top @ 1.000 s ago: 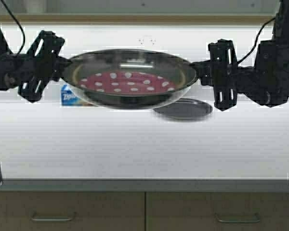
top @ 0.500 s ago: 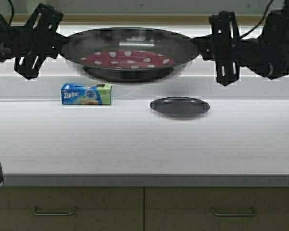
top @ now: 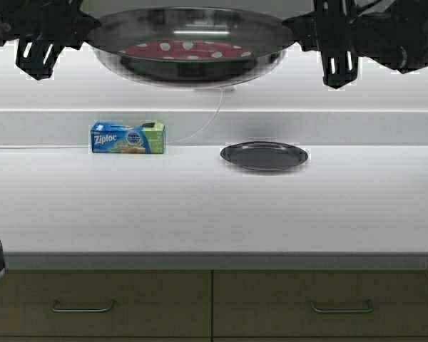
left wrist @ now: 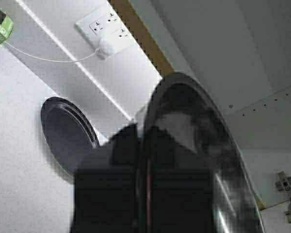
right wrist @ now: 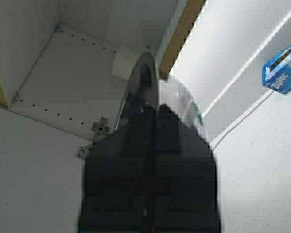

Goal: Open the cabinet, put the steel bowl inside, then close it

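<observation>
Both grippers are clamped on the steel bowl, the left gripper pinching the rim at the bowl's 9 o'clock edge and the right gripper pinching it at 3 o'clock, so the bowl hangs level between them at the 12 o'clock end of the high view, well above the counter. From the wrist cameras the rim runs edge-on into each set of fingers, and past it the pale inside of the cabinet shows, with a door hinge in sight, so the doors look already open. By my reading the step in hand is carrying the bowl up to the shelf. The next move calls for both arms to travel together, holding the bowl flat, until its bottom clears the cabinet's lower edge, then setting it down and letting go on both sides at once. Below the bowl, at about 5 o'clock from it, a dark plate lies on the counter, and a blue bag box stands at 7 o'clock by the back wall.
</observation>
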Motion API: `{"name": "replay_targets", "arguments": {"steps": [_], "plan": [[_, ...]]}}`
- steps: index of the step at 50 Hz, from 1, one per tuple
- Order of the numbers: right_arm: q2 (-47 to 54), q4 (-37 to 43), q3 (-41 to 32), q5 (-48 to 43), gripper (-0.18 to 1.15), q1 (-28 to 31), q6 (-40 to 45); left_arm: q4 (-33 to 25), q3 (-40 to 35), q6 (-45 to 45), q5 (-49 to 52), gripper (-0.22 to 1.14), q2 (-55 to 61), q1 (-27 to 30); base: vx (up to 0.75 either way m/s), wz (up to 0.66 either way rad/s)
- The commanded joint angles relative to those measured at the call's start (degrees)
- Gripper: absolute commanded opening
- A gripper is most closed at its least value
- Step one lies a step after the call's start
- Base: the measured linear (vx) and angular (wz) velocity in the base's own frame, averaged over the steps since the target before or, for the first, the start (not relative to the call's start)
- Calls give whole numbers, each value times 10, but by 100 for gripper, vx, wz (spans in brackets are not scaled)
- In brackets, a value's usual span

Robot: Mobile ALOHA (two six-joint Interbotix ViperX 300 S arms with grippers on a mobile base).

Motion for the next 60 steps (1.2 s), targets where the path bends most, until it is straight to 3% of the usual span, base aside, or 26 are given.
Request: {"name": "replay_targets", "arguments": {"steps": [1,31,43,60], "plan": [[-39,-12,-21,18,7,23,8,1,-26,-4,29,2,-34,-11,-3,-1],[-192,-25,-83,235,7,24,52,0,-120,4,217,2,-140,-11,-1,-1],[-195,-37,-153,334,7,28,83,-4,-200,4,292,2,-130,-11,2,1],[-174,8,-211,393,7,27,83,-17,-286,3,327,2,-62,-11,7,2]]}}
